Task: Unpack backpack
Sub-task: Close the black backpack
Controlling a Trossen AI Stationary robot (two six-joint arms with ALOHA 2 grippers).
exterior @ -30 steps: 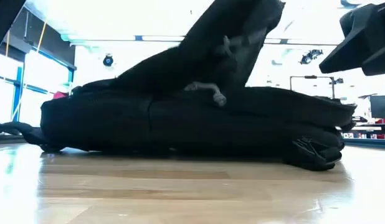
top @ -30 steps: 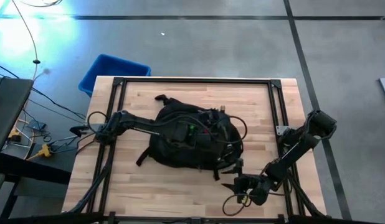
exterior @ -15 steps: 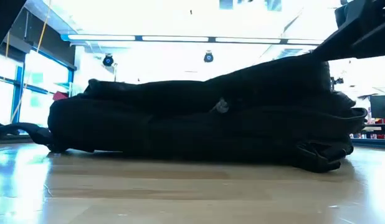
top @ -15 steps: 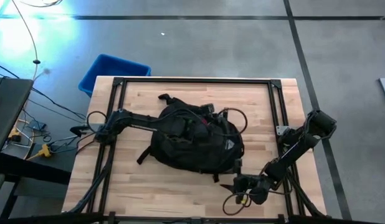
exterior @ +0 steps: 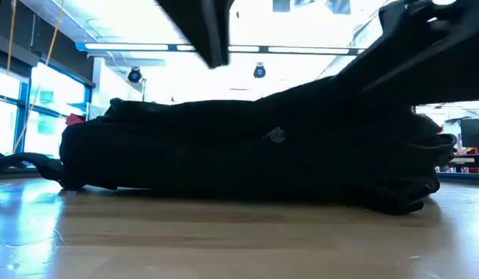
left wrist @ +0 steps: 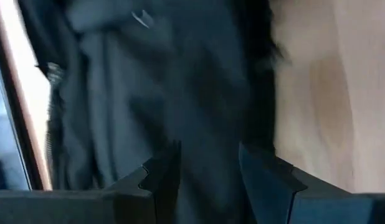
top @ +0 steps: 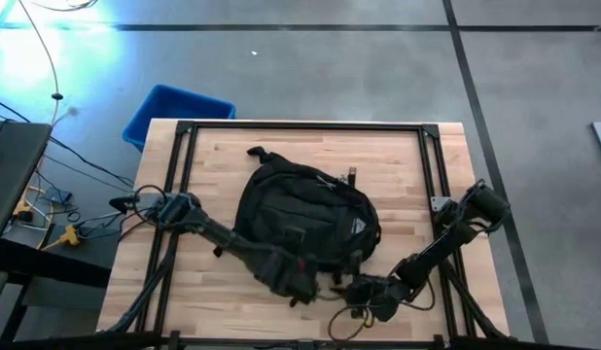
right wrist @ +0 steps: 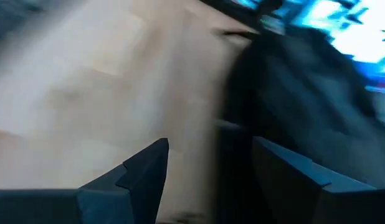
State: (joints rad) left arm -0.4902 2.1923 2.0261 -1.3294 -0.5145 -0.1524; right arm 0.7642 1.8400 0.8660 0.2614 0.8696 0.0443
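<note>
Having swung off the backpack, which has settled flat mid-table, the left gripper now hovers open at its near edge. The right gripper, also open, has closed in beside it. Nothing is unpacked yet; a fresh grasp seems next.
</note>
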